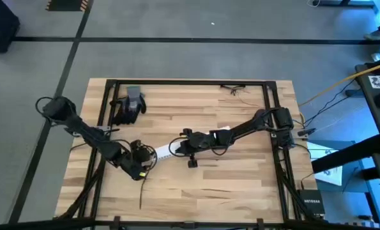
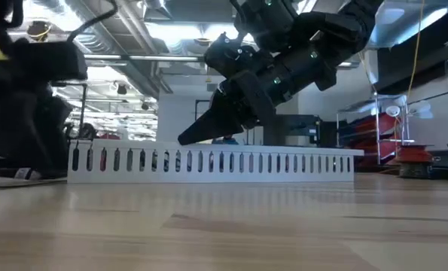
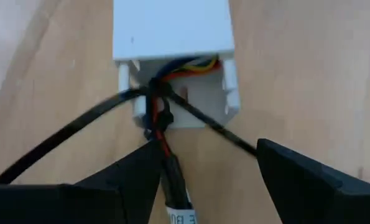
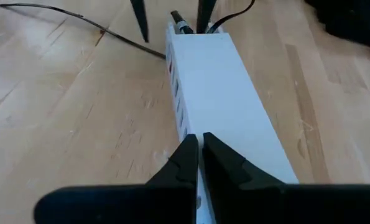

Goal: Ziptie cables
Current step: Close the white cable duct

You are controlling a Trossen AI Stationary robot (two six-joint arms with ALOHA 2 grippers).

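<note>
Low over the wooden tabletop [image 1: 241, 185], the left gripper [image 3: 203, 177] spreads its jaws around the cables [image 3: 163, 134] at a slotted white duct [image 4: 219, 93]; right gripper [image 4: 199, 163] jaws apparently pinch the duct's lid.

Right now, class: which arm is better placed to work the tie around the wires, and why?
The left. Its gripper sits open at the white duct's end, where the coloured cables emerge and a dark tie crosses them. The right gripper is pinched on the duct farther along, steadying it.
</note>
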